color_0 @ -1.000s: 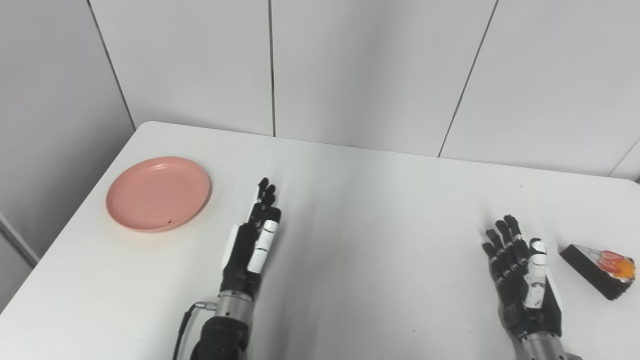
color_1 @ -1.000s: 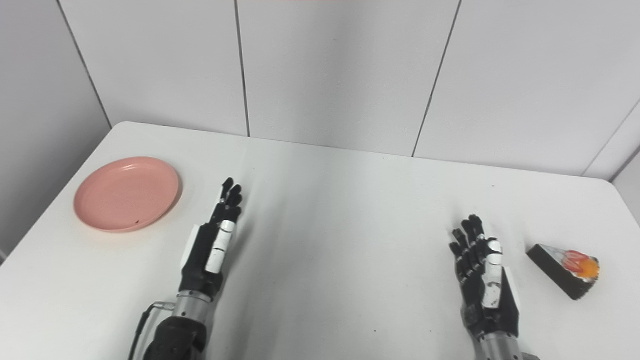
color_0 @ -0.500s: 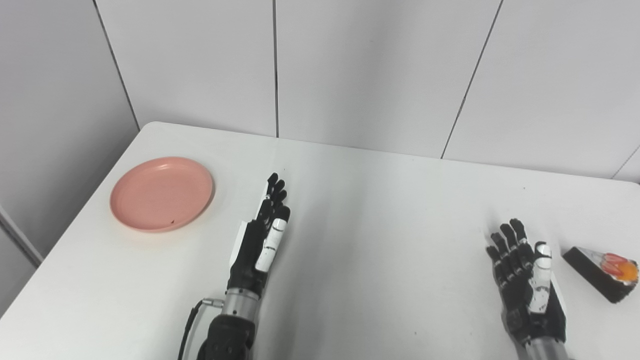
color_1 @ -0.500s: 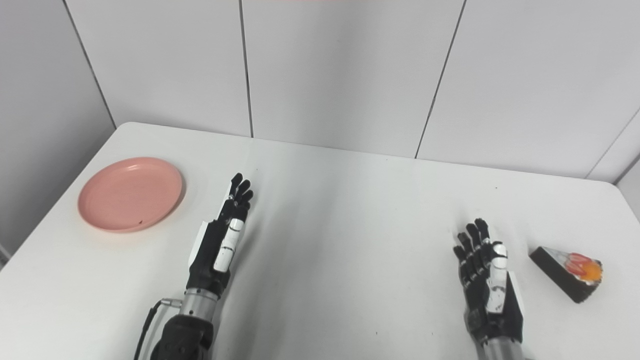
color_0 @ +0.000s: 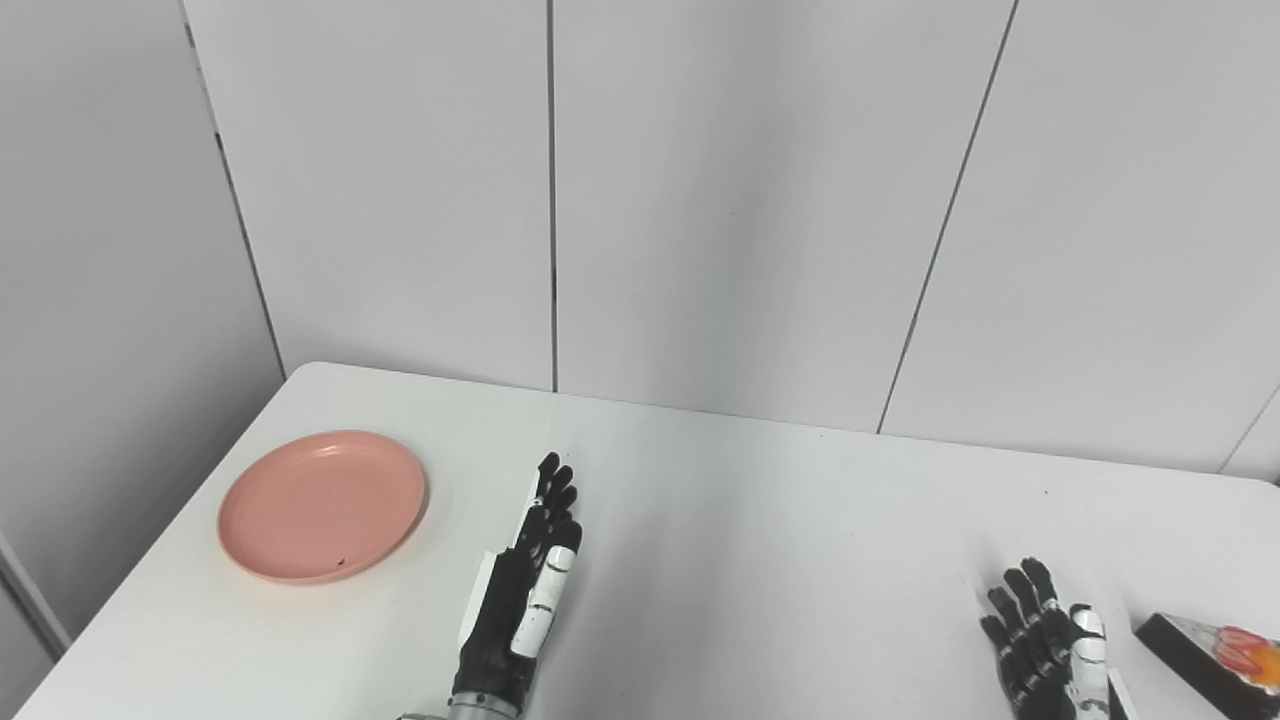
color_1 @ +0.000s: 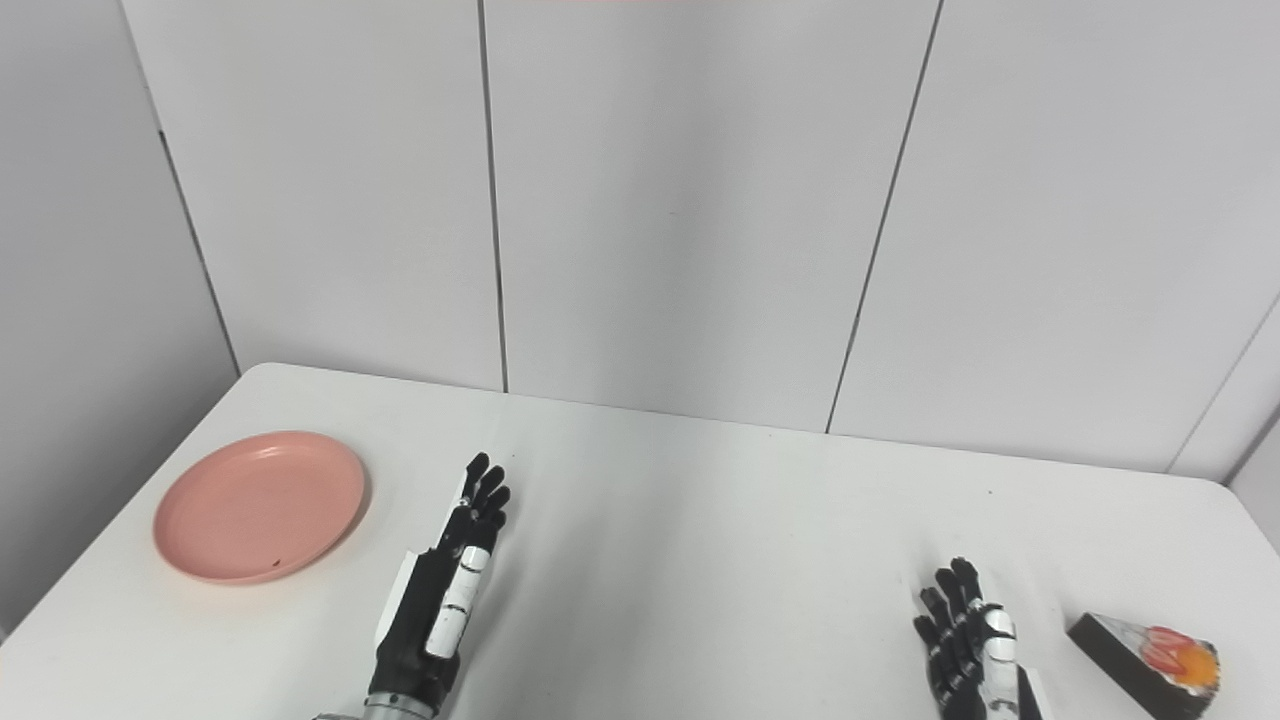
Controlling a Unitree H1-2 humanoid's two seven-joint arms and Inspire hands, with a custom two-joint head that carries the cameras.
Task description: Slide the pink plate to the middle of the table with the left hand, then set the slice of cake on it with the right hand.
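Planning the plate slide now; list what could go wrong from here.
1. The pink plate sits near the table's left edge; a misdirected push by the left hand could tip it off.
2. The slice of cake lies near the table's right edge, so the right hand could nudge it off.

The left hand is stretched flat, edge-up, fingers straight and together, holding nothing. The right hand is empty too, fingers spread and pointing forward, its wrist cut off by the bottom edge.

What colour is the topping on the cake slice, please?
Red and orange on the slice of cake, clearest in the right eye view.
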